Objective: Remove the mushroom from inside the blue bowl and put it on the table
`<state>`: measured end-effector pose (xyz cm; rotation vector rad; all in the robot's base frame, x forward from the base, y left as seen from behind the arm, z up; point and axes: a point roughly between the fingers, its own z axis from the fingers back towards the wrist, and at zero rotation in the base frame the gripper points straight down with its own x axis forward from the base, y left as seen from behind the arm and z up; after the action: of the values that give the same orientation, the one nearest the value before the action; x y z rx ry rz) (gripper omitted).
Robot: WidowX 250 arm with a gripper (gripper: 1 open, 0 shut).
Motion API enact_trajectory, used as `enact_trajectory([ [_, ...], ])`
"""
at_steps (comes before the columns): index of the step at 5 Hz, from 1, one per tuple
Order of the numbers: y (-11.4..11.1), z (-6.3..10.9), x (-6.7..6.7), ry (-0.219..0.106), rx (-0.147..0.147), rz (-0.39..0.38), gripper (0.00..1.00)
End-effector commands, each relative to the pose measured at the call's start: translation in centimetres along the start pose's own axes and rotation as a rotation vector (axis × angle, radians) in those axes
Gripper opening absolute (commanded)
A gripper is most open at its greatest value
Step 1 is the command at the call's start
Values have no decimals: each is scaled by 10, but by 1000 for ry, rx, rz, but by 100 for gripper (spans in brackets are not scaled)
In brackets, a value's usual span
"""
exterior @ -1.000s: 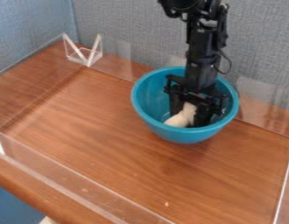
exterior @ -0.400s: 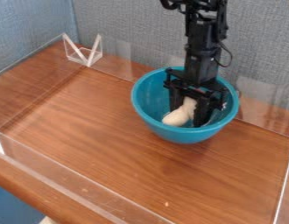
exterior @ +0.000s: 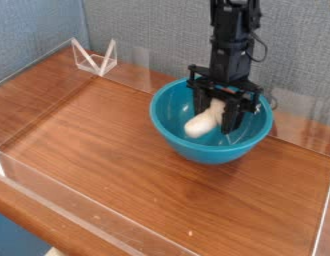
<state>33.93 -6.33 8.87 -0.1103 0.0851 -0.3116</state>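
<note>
The teal-blue bowl (exterior: 208, 140) sits on the wood-grain table (exterior: 101, 150) at the right of the middle. My gripper (exterior: 215, 118) points straight down over the bowl's inside and is shut on the mushroom (exterior: 200, 123). The cream stem sticks out to the lower left of the black fingers (exterior: 235, 112), tilted, and hangs clear of the bowl's bottom, below rim height. The cap is hidden between the fingers.
Low clear plastic walls edge the table, one along the front (exterior: 128, 215) and one behind the bowl (exterior: 295, 110). A small clear folded stand (exterior: 94, 58) is at the back left corner. Bare tabletop stretches left and in front of the bowl.
The gripper has risen inside the bowl with the mushroom in it. The mushroom has come off the bowl's bottom and now hangs below rim level. The bowl has stayed put.
</note>
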Motion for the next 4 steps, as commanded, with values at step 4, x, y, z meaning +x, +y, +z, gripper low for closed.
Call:
enact_trajectory([
  [4,10,101,-37,-249,96,-27,0],
])
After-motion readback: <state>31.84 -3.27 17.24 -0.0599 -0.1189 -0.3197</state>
